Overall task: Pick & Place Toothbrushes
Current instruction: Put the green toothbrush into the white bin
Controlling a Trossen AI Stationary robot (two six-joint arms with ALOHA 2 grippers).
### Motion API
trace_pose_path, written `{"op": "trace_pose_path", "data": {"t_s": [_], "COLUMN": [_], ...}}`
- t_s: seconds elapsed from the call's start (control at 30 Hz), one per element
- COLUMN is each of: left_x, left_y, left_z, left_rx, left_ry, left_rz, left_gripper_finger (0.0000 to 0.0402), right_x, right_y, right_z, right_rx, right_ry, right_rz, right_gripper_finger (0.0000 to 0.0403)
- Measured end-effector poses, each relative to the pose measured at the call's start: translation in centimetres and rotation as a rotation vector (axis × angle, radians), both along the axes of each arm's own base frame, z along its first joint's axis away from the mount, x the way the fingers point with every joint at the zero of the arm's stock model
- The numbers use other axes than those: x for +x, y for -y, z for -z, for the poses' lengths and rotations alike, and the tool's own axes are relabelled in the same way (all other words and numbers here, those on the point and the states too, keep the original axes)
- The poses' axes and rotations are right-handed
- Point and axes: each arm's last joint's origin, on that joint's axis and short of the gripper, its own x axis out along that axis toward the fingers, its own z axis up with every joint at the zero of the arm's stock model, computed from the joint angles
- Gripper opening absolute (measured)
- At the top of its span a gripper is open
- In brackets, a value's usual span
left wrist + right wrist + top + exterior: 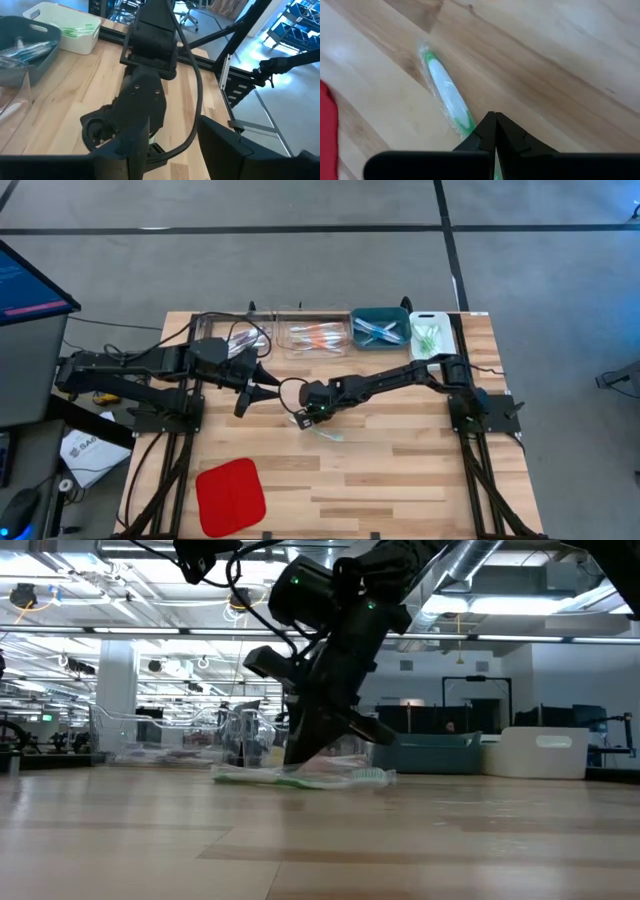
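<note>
The green toothbrush [447, 97] lies flat on the wooden table [420, 460], near its middle, still in a clear wrapper. It looks light and stiff, and the wrapper is probably slippery, so a hold across the thin handle seems safest. The right gripper [495, 131] is down near the middle of it, fingers pressed together; whether they pinch it, I cannot tell. The left gripper [262, 392] waits just beside, fingers apart, holding nothing.
</note>
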Motion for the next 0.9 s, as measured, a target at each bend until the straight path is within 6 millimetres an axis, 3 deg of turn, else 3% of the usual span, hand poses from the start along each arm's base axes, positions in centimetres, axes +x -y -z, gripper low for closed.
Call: {"op": "trace_pose_path", "data": {"t_s": [0.2,0.4,0.63,0.77,0.9], "left_x": [0.0,0.0,0.0,0.0,0.0], "left_y": [0.0,0.0,0.0,0.0,0.0], "left_z": [0.0,0.0,0.0,0.0,0.0], "left_rx": [0.0,-0.001,-0.001,0.001,0.003], "left_ry": [0.0,0.001,-0.002,-0.002,-0.002], "left_rz": [0.0,0.0,0.0,0.001,0.001], "left_gripper_finger": [0.0158,0.0158,0.0158,0.0158,0.0158], "right_x": [0.2,-0.1,-1.0,-1.4,-1.8], "right_y": [-1.1,-3.7,-5.9,-6.8,-7.4], "right_z": [-0.9,-3.5,-6.1,-6.2,-5.9], "right_rx": [-0.065,-0.254,-0.326,-0.394,-0.401], "right_ry": [0.047,0.158,0.217,0.209,0.171], "right_rz": [-0.071,-0.385,-0.498,-0.625,-0.67], "right_gripper_finger": [0.0,0.0,0.0,0.0005,0.0036]}}
